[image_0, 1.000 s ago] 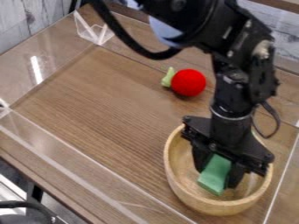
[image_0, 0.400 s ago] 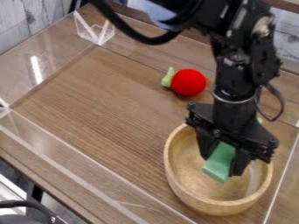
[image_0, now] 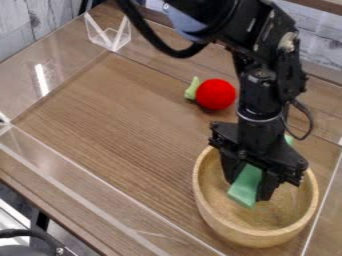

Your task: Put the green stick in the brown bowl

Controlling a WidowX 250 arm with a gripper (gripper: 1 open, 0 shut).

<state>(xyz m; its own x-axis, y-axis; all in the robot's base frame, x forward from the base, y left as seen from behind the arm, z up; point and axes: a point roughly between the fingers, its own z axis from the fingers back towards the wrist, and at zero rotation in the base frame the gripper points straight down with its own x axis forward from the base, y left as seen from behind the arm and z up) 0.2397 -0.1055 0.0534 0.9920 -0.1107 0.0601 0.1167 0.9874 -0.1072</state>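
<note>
Low in the right half of the frame: the black tool [image_0: 257,180], pointing straight down, jaws clamped on the flat, light green rectangular stick [image_0: 249,185]. Stick held between the two black fingers, directly under the arm, long axis steep and slightly tilted, lower end toward the bottom of the frame. Directly beneath and around it: the large round light-brown wooden bowl [image_0: 214,208], thick-rimmed, lower right of the frame. Lower end of the stick already inside the rim and close above the bowl's floor; whether touching that floor, impossible to tell. Probably nothing left but to part the jaws and let the stick fall flat inside; no sideways travel needed.

Count: one arm, one tool, one green stick, one brown bowl. Also one small red ball [image_0: 214,93] with a green leaf bit at its left, up and left of the bowl, well apart from it, on the wood-grain table [image_0: 107,120]. One clear plastic wall [image_0: 40,60] along the left edge of the table.
</note>
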